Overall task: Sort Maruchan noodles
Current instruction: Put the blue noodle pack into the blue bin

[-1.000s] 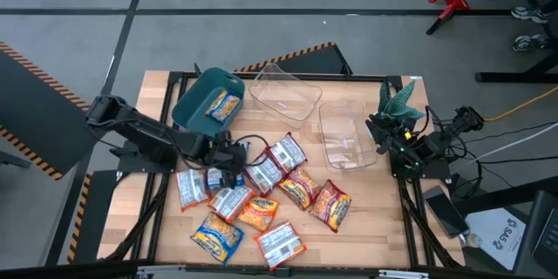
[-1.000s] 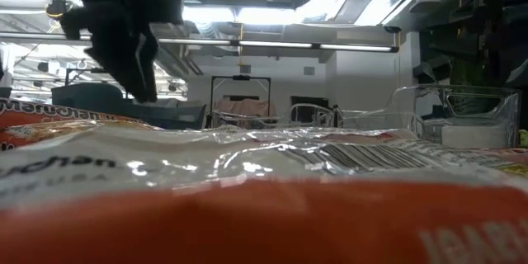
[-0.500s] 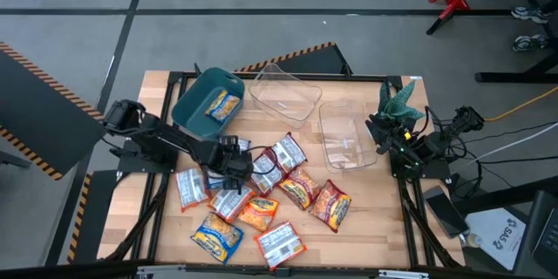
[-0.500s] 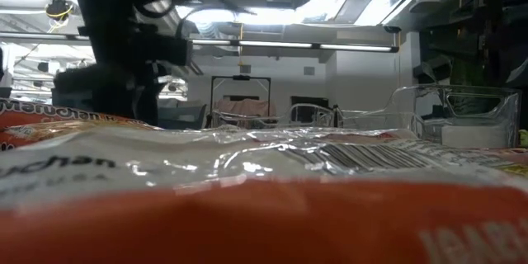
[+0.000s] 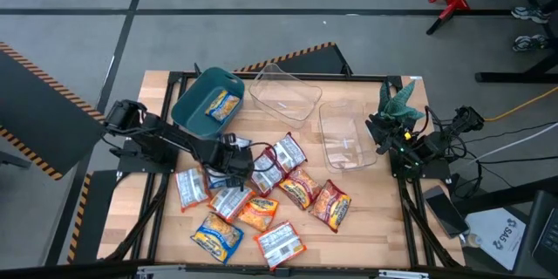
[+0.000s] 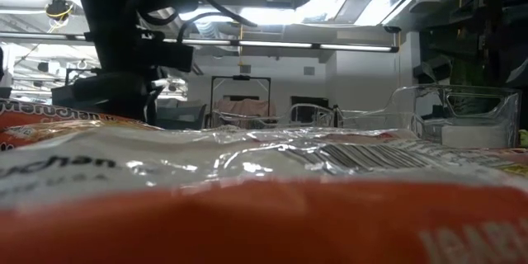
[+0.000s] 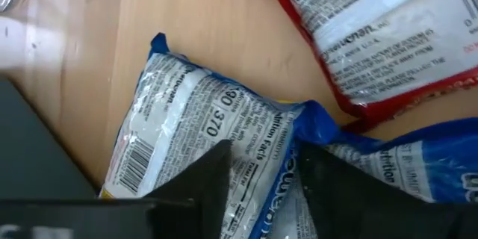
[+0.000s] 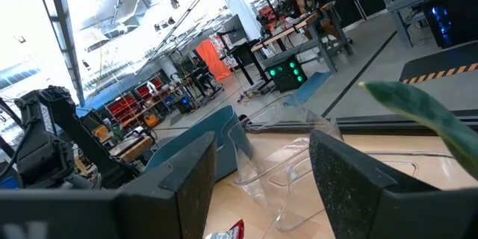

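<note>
At pile's left edge: left end effector [image 7: 261, 168] has dropped from above, fingers closing on blue packet [image 7: 216, 138]; pick beginning. Right end effector [image 8: 261, 175] parked, spread.

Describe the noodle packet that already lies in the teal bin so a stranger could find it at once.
Start at the teal bin near the table's far left corner, beside the two clear containers. One noodle packet lies inside it, blue and yellow. It is the only packet in any container; every other packet lies loose on the bare wood nearer the front.
</note>
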Controlling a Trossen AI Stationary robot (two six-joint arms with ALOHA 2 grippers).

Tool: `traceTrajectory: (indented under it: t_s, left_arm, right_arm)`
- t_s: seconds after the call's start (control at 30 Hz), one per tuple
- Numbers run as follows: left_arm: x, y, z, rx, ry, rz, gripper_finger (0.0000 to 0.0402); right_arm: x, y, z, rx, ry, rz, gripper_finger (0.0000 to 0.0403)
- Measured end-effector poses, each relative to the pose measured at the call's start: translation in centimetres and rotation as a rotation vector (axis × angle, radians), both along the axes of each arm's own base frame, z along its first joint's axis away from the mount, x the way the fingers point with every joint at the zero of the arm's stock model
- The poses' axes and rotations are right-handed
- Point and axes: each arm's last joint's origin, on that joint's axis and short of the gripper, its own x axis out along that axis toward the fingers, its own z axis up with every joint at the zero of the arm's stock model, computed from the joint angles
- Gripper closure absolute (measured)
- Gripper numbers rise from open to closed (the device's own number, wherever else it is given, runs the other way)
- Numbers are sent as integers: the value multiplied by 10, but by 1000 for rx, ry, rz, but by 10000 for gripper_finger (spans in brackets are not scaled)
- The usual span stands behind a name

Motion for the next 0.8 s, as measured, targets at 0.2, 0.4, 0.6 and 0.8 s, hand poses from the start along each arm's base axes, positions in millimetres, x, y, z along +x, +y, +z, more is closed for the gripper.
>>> traceTrajectory:
  t_s: [0.2, 0.4, 0.6, 0.8]
  left_arm:
    - [0, 0, 0, -29, -18, 44, 337]
    - [3, -2, 5, -58, -41, 71, 397]
    - [17, -5, 25, -64, -98, 71, 401]
    - [32, -7, 54, -48, -175, 77, 401]
  right_arm:
    - [0, 0, 0, 2, -1, -1, 198]
    - [0, 0, 0, 18, -13, 1, 198]
    - [0, 0, 0, 18, -13, 2, 198]
    - [0, 0, 0, 17, -12, 2, 198]
